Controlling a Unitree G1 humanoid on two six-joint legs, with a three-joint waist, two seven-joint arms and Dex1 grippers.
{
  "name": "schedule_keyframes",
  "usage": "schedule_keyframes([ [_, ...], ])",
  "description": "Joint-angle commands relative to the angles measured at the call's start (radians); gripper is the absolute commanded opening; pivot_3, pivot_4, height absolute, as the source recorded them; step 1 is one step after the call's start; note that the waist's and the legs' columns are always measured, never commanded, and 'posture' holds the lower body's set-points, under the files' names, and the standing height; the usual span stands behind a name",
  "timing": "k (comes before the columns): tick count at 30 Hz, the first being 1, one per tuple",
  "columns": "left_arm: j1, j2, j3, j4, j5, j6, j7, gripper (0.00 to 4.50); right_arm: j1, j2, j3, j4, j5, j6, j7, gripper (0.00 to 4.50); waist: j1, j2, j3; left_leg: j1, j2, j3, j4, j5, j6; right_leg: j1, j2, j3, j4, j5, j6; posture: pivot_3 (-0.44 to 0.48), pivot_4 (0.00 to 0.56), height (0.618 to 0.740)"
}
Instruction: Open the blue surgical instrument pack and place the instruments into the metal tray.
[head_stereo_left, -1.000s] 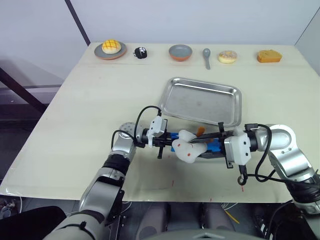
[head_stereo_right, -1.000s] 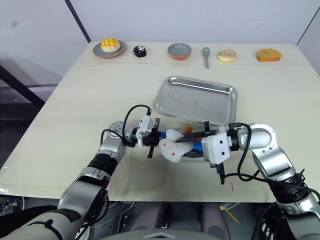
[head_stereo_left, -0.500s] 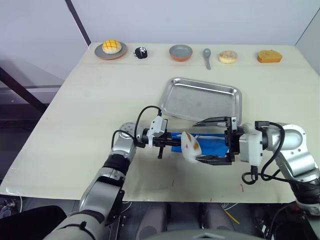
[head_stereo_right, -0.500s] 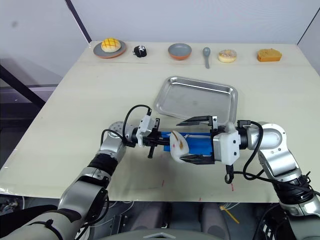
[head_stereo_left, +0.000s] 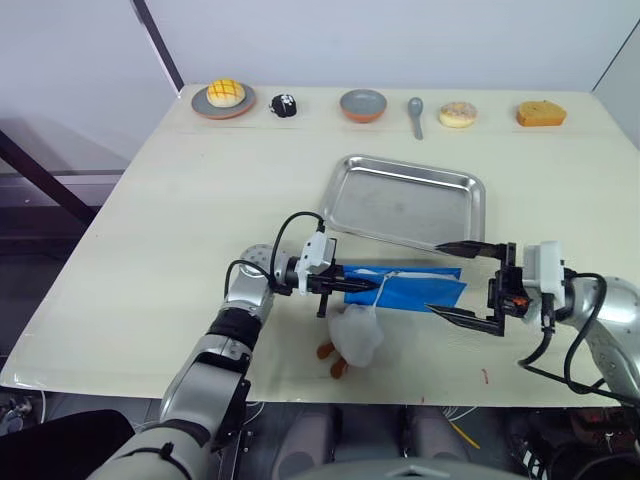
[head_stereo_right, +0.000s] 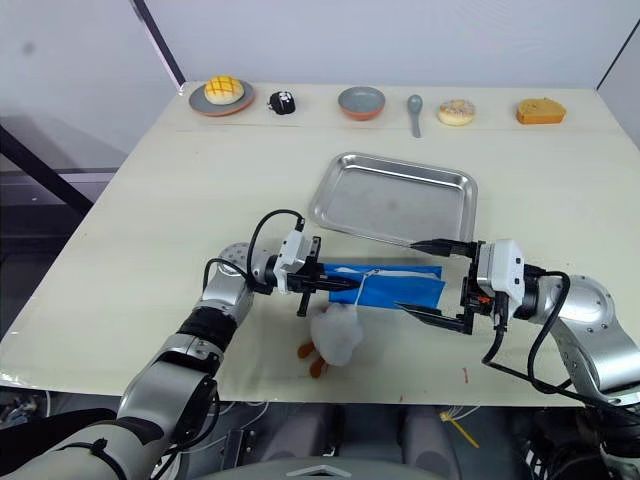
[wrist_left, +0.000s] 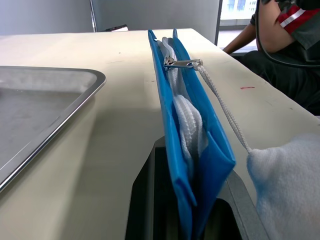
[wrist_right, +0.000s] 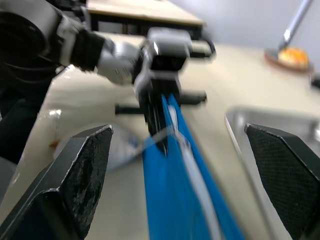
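The blue surgical instrument pack (head_stereo_left: 400, 286) lies on the worktop (head_stereo_left: 180, 210) just in front of the metal tray (head_stereo_left: 410, 203), stood on its long edge. The left gripper (head_stereo_left: 335, 283) is clamped on one end of it, fingers pinching the fabric. In the left wrist view the zip sits partway along the top edge, white lining showing in the gap, and a cord runs from the zip pull (wrist_left: 182, 63) to a white toy figure (head_stereo_left: 355, 335) lying on the worktop nearer the robot than the pack. The right gripper (head_stereo_left: 452, 280) hangs at the pack's other end, fingers spread wide, holding nothing. The tray is bare.
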Motion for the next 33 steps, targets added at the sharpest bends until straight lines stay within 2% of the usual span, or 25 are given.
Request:
schedule_keyframes([
  [1, 0.015, -0.011, -0.035, 0.021, 0.049, 0.006, -0.002, 0.0, -0.012, 0.006, -0.027, 0.033, 0.017, 0.043, -0.007, 4.44, 0.0, 0.0, 0.0, 0.0, 0.0, 0.0, 0.0, 0.0, 0.0, 0.0, 0.0, 0.0, 0.0, 0.0, 0.0, 0.0, 0.15, 0.74],
  [10, 0.023, -0.008, -0.037, -0.009, 0.04, 0.02, -0.012, 0.0, -0.038, 0.051, 0.006, 0.184, -0.03, 0.086, 0.004, 4.44, 0.001, 0.0, 0.0, 0.0, 0.0, 0.0, 0.0, 0.0, 0.0, 0.0, 0.0, 0.0, 0.0, 0.0, 0.0, 0.0, 0.15, 0.74],
  [20, 0.024, -0.008, -0.039, -0.014, 0.041, 0.023, -0.014, 0.0, -0.043, 0.095, 0.058, 0.265, -0.128, 0.017, 0.037, 4.44, 0.0, 0.0, 0.0, 0.0, 0.0, 0.0, 0.0, 0.0, 0.0, 0.0, 0.0, 0.0, 0.0, 0.0, 0.0, 0.0, 0.15, 0.74],
  [23, 0.022, -0.01, -0.039, -0.014, 0.04, 0.024, -0.014, 0.0, -0.048, 0.117, 0.06, 0.275, -0.128, 0.014, 0.042, 3.64, 0.0, 0.0, 0.0, 0.0, 0.0, 0.0, 0.0, 0.0, 0.0, 0.0, 0.0, 0.0, 0.0, 0.0, 0.0, 0.0, 0.15, 0.74],
  [24, 0.022, -0.011, -0.039, -0.014, 0.04, 0.024, -0.014, 0.0, -0.049, 0.121, 0.058, 0.277, -0.128, 0.014, 0.045, 3.25, 0.0, 0.0, 0.0, 0.0, 0.0, 0.0, 0.0, 0.0, 0.0, 0.0, 0.0, 0.0, 0.0, 0.0, 0.0, 0.0, 0.15, 0.74],
  [26, 0.021, -0.013, -0.035, -0.015, 0.036, 0.037, -0.008, 0.0, -0.049, 0.123, 0.058, 0.28, -0.134, 0.015, 0.053, 2.21, 0.0, 0.0, 0.0, 0.0, 0.0, 0.0, 0.0, 0.0, 0.0, 0.0, 0.0, 0.0, 0.0, 0.0, 0.0, 0.0, 0.15, 0.74],
  [27, 0.019, -0.016, -0.03, -0.018, 0.027, 0.057, -0.005, 0.0, -0.049, 0.124, 0.058, 0.281, -0.137, 0.016, 0.055, 1.52, 0.0, 0.0, 0.0, 0.0, 0.0, 0.0, 0.0, 0.0, 0.0, 0.0, 0.0, 0.0, 0.0, 0.0, 0.0, 0.0, 0.15, 0.74],
  [28, 0.018, -0.018, -0.027, -0.024, 0.017, 0.078, -0.006, 0.0, -0.049, 0.124, 0.057, 0.281, -0.138, 0.017, 0.057, 1.25, 0.0, 0.0, 0.0, 0.0, 0.0, 0.0, 0.0, 0.0, 0.0, 0.0, 0.0, 0.0, 0.0, 0.0, 0.0, 0.0, 0.15, 0.74],
  [30, 0.019, -0.019, -0.022, -0.038, 0.005, 0.109, -0.011, 0.0, -0.049, 0.127, 0.056, 0.282, -0.142, 0.015, 0.06, 0.22, -0.002, 0.0, 0.0, 0.0, -0.001, -0.001, 0.0, 0.0, 0.0, 0.0, 0.0, 0.0, 0.0, 0.0, 0.0, 0.0, 0.15, 0.74],
  [31, 0.02, -0.019, -0.018, -0.044, 0.003, 0.116, -0.009, 0.0, -0.05, 0.13, 0.054, 0.283, -0.141, 0.015, 0.061, 0.06, -0.003, 0.0, 0.0, 0.0, -0.001, -0.001, 0.0, 0.0, 0.0, 0.0, 0.0, 0.0, 0.0, 0.0, 0.0, 0.0, 0.15, 0.74],
  [33, 0.022, -0.016, -0.012, -0.059, -0.002, 0.135, -0.003, 0.0, -0.052, 0.133, 0.05, 0.286, -0.143, 0.014, 0.065, 0.06, -0.005, 0.0, 0.0, 0.0, -0.001, 0.0, 0.0, 0.0, 0.0, 0.0, 0.0, 0.0, 0.0, 0.0, 0.0, 0.0, 0.15, 0.74],
])
